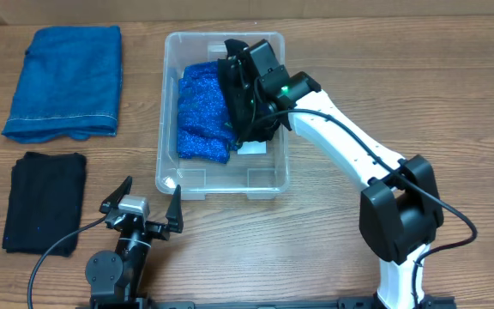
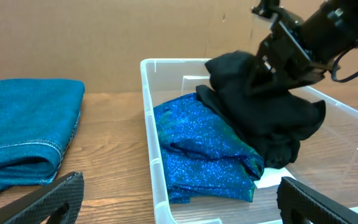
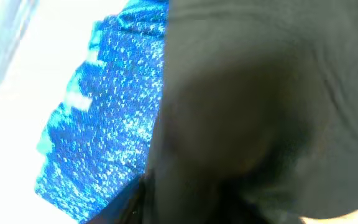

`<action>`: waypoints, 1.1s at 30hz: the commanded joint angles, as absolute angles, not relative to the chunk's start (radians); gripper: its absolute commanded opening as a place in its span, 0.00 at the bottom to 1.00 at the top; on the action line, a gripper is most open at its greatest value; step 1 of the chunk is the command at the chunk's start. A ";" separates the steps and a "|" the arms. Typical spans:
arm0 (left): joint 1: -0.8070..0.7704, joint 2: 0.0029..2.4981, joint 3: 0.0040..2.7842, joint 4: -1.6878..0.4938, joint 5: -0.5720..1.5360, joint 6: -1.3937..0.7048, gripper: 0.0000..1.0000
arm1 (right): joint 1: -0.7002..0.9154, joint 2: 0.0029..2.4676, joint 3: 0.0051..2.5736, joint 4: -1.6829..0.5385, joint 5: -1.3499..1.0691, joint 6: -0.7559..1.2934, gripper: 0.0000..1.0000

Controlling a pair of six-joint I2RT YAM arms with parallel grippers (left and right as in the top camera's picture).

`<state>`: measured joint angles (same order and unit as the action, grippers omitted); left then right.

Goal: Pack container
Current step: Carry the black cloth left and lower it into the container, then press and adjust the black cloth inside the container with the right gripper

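the container [image 1: 230,178] sits near the middle of the wooden surface [image 1: 418,69], its long side running away from the robot. inside it, along the left wall [image 2: 151,124], lies a sparkly blue cloth [image 1: 200,116], bunched in folds. a black cloth [image 2: 272,124] is heaped on the right part of the blue one and sags toward the container floor, where a corner of a white label [image 2: 267,182] shows beneath it.

the right arm [image 1: 341,142] reaches in from the right, and the right jaws are down over the top of the black cloth. that cloth fills the right wrist view and hides the fingers, so whether the right jaws are pinching it or have let go cannot be told; they seem at least to touch it.

the left arm [image 1: 118,257] is at the near edge of the surface, just in front of the container's near left corner. the left jaws are spread wide, both fingers [image 2: 48,198] apart, with nothing between them.

to the left of the container, well apart from it, lies a folded blue towel [image 1: 65,81], and nearer the robot a folded black cloth [image 1: 45,202] lies flat.
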<state>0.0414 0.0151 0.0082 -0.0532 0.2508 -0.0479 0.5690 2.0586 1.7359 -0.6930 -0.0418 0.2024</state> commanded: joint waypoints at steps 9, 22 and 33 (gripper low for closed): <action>0.046 0.005 0.005 -0.052 0.252 -0.029 1.00 | 0.566 2.074 1.900 -0.778 0.077 0.210 0.70; 0.046 0.005 0.005 -0.052 0.252 -0.029 1.00 | 0.566 2.085 2.030 -0.810 0.092 0.211 0.40; 0.046 0.005 0.005 -0.052 0.252 -0.029 1.00 | 0.563 2.190 1.988 -0.783 0.094 0.215 0.06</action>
